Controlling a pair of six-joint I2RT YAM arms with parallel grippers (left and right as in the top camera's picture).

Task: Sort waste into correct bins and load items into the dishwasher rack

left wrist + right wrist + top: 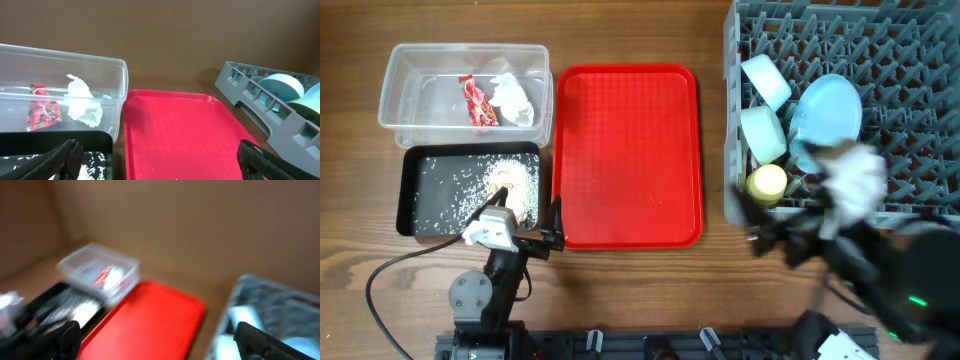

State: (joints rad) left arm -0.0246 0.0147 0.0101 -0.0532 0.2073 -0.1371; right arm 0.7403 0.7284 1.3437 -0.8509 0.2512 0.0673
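The red snack wrapper and the white tissue lie in the clear tub. Crumbly food scraps lie in the black tray. The grey rack holds a pale blue bowl, a mint green bowl, a pale blue plate and a yellow cup. My left gripper is open and empty, low at the front between the black tray and the red tray. My right gripper is open and empty, blurred, at the rack's front left corner. Fork and spoon are not visible.
The red serving tray lies between the bins and the rack. The right arm blurs over the rack's front edge. The left wrist view shows the tub, the wrapper, the tissue and the rack.
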